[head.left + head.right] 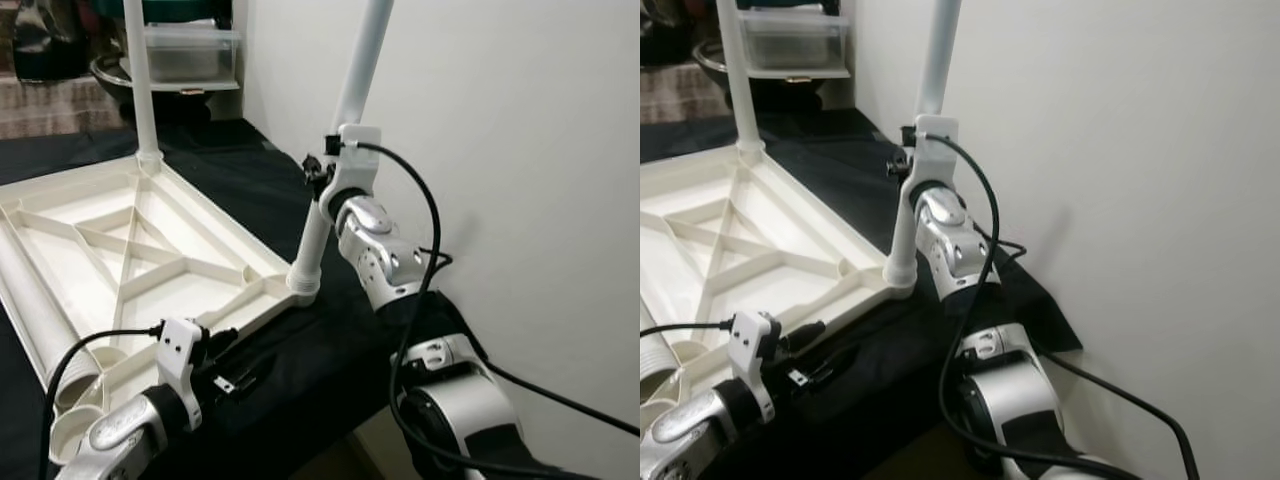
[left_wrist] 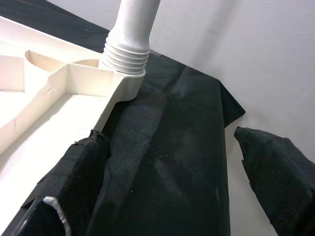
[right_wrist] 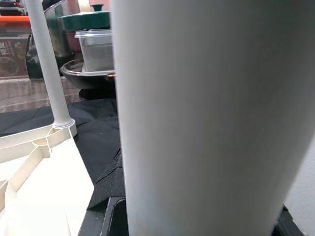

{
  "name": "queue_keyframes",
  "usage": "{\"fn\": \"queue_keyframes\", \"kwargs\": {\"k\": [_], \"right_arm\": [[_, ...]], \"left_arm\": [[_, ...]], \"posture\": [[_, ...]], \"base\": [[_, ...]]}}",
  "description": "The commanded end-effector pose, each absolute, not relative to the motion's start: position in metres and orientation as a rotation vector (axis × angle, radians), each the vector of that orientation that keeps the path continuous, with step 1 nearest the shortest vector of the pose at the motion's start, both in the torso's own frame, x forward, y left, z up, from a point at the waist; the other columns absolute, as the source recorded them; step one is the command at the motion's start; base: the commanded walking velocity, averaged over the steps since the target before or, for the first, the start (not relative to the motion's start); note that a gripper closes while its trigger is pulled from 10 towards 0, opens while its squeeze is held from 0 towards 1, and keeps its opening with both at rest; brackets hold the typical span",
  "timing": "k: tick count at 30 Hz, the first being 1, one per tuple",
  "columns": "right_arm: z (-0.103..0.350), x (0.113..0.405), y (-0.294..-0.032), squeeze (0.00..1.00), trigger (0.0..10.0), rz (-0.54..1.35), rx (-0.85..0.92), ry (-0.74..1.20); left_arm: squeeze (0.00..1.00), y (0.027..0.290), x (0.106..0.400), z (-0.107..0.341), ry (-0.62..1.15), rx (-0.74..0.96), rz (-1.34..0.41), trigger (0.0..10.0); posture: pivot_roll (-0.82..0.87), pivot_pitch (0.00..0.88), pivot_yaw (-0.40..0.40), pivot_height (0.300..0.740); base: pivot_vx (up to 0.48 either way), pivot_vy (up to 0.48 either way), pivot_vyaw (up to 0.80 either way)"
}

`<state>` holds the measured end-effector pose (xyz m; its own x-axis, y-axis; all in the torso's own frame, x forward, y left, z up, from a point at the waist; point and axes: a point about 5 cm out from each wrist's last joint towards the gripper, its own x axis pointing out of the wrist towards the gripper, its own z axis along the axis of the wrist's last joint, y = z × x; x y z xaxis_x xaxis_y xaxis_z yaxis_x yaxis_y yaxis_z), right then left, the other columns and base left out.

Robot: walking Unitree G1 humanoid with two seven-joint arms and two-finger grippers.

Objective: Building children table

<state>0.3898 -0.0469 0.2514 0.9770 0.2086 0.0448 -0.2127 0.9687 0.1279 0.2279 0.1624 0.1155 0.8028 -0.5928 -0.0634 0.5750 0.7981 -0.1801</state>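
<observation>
My right end effector [image 1: 322, 178] grips the near table leg [image 1: 335, 150], standing in the upturned white tabletop [image 1: 150, 260] on black cloth [image 2: 162, 167]. Left end effector [image 1: 225, 355] rests open beside the tabletop edge. Right wrist view adds a far leg [image 3: 47, 64] and stacked containers [image 3: 96, 49].

No legible text or labels anywhere

A thick white table leg [image 3: 197, 118] stands very close to the camera. Beyond it a second, thin white leg [image 3: 47, 64] rises upright from a corner of the cream ribbed tabletop [image 3: 39, 187], which lies on black cloth [image 3: 96, 123]. Behind are a clear plastic container [image 3: 96, 49] and a green lid [image 3: 86, 19].
</observation>
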Motion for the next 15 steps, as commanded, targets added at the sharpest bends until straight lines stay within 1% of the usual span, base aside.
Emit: {"fn": "queue_keyframes", "kwargs": {"k": [1, 10, 11, 15], "right_arm": [[0.2115, 0.3910, -0.0584, 0.09, 10.0, 0.163, 0.094, 0.123], [0.2112, 0.3908, -0.0573, 0.09, 10.0, 0.173, 0.096, 0.128], [0.2117, 0.3907, -0.0564, 0.14, 10.0, 0.178, 0.099, 0.128], [0.2147, 0.3913, -0.0553, 0.14, 10.0, 0.186, 0.106, 0.122]], "left_arm": [[0.00, 0.1600, 0.2264, 0.1138, 0.122, -0.164, -0.638, 10.0], [0.00, 0.1596, 0.2253, 0.1134, 0.124, -0.159, -0.645, 10.0], [0.00, 0.1595, 0.2253, 0.1135, 0.124, -0.159, -0.645, 10.0], [0.00, 0.1595, 0.2251, 0.1135, 0.124, -0.157, -0.646, 10.0]], "posture": [[0.05, 0.000, -0.168, 0.740], [0.06, 0.000, -0.169, 0.740], [0.06, 0.000, -0.169, 0.740], [0.06, 0.000, -0.171, 0.740]], "base": [[0.000, 0.000, 0.00], [0.000, 0.000, 0.00], [0.000, 0.000, 0.00], [0.000, 0.000, 0.00]]}}
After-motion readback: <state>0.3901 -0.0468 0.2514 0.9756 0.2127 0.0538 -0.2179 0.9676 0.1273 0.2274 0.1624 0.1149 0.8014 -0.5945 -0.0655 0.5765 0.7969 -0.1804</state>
